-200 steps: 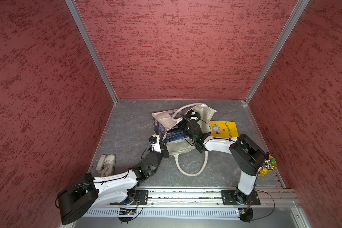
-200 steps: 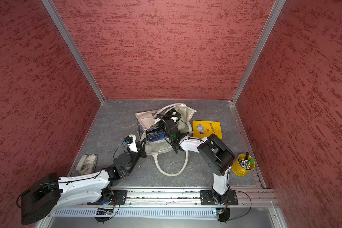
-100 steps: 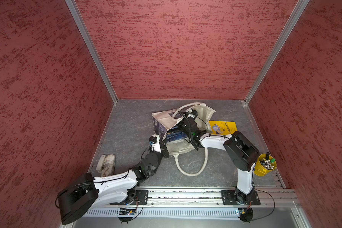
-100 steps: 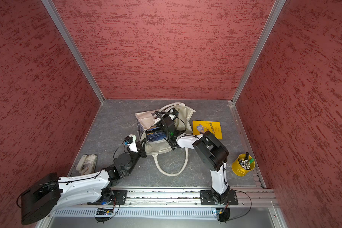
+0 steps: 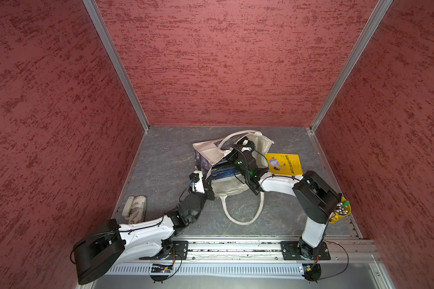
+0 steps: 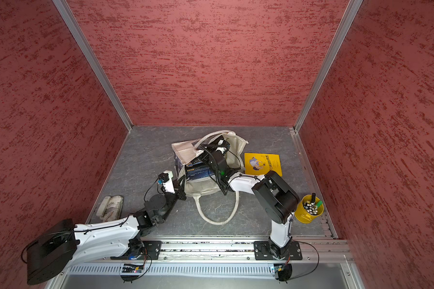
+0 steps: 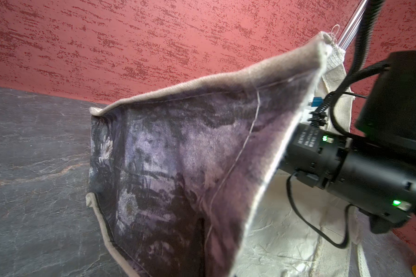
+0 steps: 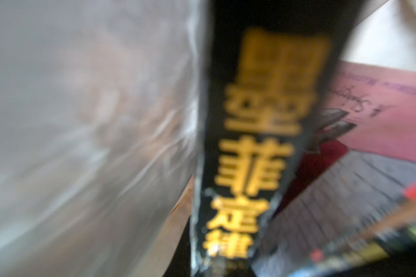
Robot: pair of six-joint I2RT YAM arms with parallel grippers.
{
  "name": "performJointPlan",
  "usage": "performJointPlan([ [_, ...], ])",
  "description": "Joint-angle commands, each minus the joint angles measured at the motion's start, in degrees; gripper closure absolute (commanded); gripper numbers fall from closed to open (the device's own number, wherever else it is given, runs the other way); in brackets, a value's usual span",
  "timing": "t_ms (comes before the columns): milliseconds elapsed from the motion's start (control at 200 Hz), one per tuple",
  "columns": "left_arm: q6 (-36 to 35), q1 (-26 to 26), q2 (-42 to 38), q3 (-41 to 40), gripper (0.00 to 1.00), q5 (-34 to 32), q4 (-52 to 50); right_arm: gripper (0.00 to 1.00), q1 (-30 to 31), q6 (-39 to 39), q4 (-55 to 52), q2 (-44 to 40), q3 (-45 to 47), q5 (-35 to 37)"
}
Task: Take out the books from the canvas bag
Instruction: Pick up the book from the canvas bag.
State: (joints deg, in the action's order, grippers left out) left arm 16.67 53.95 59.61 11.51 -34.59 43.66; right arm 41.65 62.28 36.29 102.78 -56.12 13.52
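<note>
One book is out so far: the yellow book [image 5: 283, 164] is lying flat just beside the bag [image 5: 262, 144], on the right arm's side. The other books [image 5: 222, 170] are sitting stacked inside the bag's mouth.

The right gripper [image 5: 232, 156] has been staying about in place in that mouth, jaws narrowing. Its fingers are hidden, but it seems to have a hold. A black spine [image 8: 250, 144] is filling its wrist view, so a black book is probably in its grasp.

The left gripper [image 5: 209, 187] is staying clenched, apparently pinching the bag's rim and propping the flap [image 7: 178, 148].

In the way: flap and handle [image 5: 229, 139] are overhanging the stack. The bucket [image 6: 308, 210] is standing well apart from the bag.
</note>
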Motion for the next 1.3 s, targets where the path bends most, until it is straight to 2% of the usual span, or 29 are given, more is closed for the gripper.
performJointPlan([
  [0,0.3,-0.2,-0.1,0.7,1.00,-0.5,0.2,1.00,0.7,-2.8,2.0,-5.4,1.7,1.1],
  [376,0.7,-0.3,-0.2,0.9,1.00,-1.7,-0.4,1.00,2.9,-6.5,-0.5,-18.5,9.2,0.5],
  [756,1.5,-0.6,-0.1,1.3,1.00,-2.2,-2.1,1.00,5.7,-10.8,-3.6,-30.2,14.3,-3.1],
  [1292,3.3,-1.4,-2.4,1.5,1.00,-3.7,-5.5,1.00,10.1,-16.9,-12.9,-45.8,13.9,2.4],
])
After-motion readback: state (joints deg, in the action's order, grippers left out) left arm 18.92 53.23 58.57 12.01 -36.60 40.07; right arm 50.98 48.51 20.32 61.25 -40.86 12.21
